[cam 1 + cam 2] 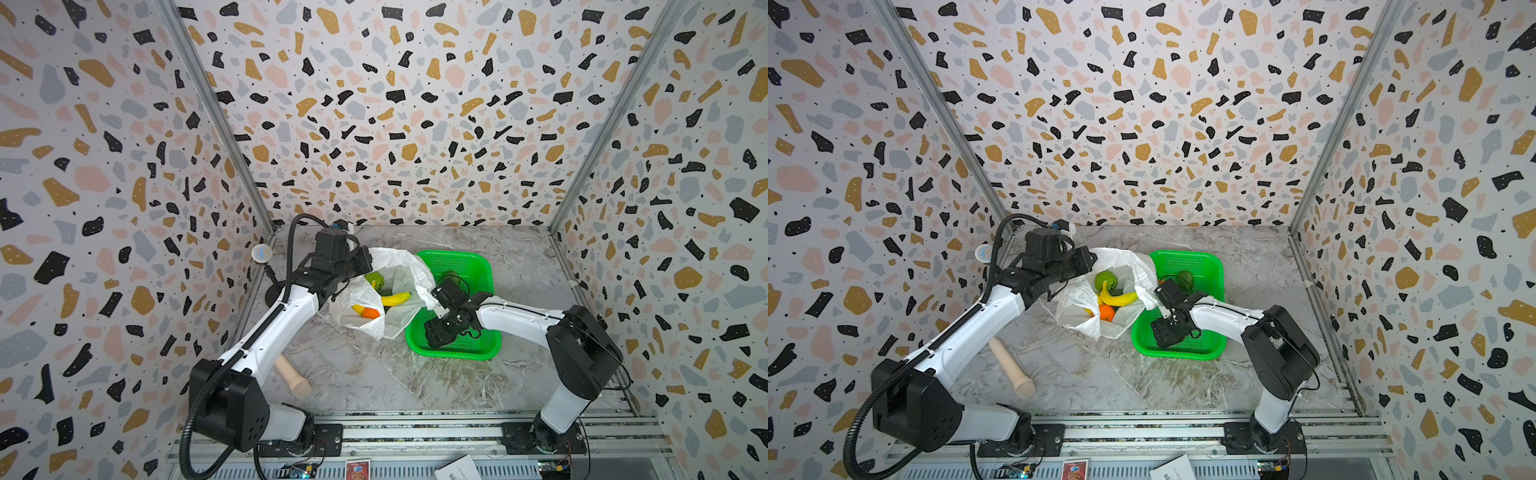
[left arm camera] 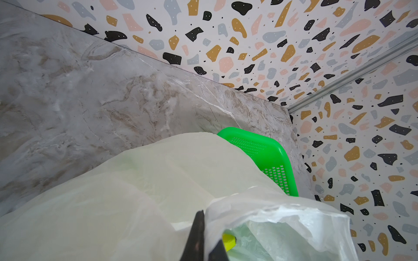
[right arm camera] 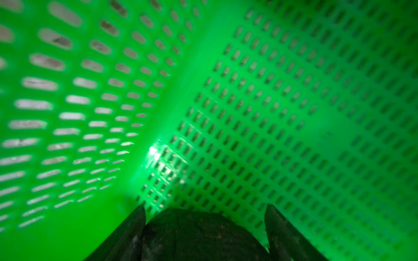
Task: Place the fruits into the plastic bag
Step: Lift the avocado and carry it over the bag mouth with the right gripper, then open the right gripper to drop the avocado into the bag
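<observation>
The white plastic bag [image 1: 399, 266] [image 1: 1121, 259] lies open at mid-table. Inside it are a light green bumpy fruit [image 1: 374, 280], a banana [image 1: 395, 298], an orange [image 1: 371, 312] and a lemon [image 1: 358, 308]. My left gripper [image 1: 368, 264] [image 2: 208, 228] is shut on the bag's back rim and holds it up. Down in the green basket [image 1: 478, 266] [image 3: 294, 113], my right gripper [image 1: 434, 337] [image 3: 205, 206] is open around a blackish avocado [image 3: 199, 235]; both fingers touch it. A dark green avocado [image 1: 451, 277] lies further back in the basket.
A beige peg [image 1: 293, 376] lies on the marble table beside the left arm. A blue toy microphone [image 1: 262, 252] stands at the back left corner. Patterned walls close in three sides. The basket touches the bag's right side.
</observation>
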Controlling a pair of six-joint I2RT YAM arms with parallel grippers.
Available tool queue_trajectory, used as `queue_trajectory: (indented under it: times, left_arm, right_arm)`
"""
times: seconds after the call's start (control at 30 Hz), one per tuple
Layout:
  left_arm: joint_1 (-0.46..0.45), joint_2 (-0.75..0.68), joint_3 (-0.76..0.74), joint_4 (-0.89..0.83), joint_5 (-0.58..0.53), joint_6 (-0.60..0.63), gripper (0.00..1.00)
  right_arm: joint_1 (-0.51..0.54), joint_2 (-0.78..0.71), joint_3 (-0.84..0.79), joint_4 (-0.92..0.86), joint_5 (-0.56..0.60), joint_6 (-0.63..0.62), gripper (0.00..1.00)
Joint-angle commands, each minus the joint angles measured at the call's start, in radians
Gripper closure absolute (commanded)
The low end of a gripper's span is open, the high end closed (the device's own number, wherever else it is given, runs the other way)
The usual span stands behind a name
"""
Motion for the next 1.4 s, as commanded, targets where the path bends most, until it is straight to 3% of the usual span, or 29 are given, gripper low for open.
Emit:
queue_trajectory:
  times: [0.0, 0.3, 0.53, 0.73, 0.9, 1.1, 1.27, 1.37]
  left_arm:
    - [-0.004, -0.012, 0.014, 0.017, -0.004, 0.014, 1.00]
    - [-0.004, -0.013, 0.015, 0.020, 0.000, 0.011, 1.00]
    - [-0.004, -0.011, 0.019, 0.021, 0.003, 0.006, 1.00]
    - [-0.004, -0.015, 0.023, 0.020, 0.007, 0.005, 1.00]
    - [-0.004, -0.018, 0.024, 0.016, 0.000, 0.012, 1.00]
    - [-0.004, -0.027, 0.024, 0.010, -0.020, 0.023, 1.00]
    - [-0.004, -0.027, 0.021, 0.008, -0.018, 0.024, 1.00]
    - [-0.004, -0.028, 0.015, 0.010, -0.016, 0.026, 1.00]
  right_arm:
    - [-0.055, -0.160, -0.027, 0.043, -0.002, 0.029, 0.44]
    - [-0.241, -0.490, -0.068, 0.152, -0.095, 0.078, 0.44]
    - [-0.180, -0.601, 0.059, 0.235, -0.104, 0.054, 0.43]
    - [0.087, -0.537, 0.211, 0.306, -0.023, -0.043, 0.42]
    - [0.216, -0.412, 0.276, 0.333, -0.052, -0.079, 0.40]
    - [0.218, -0.264, 0.280, 0.343, -0.107, -0.064, 0.39]
    - [0.153, -0.151, 0.308, 0.346, -0.145, 0.028, 0.37]
    - [0.124, -0.097, 0.334, 0.351, -0.199, 0.063, 0.27]
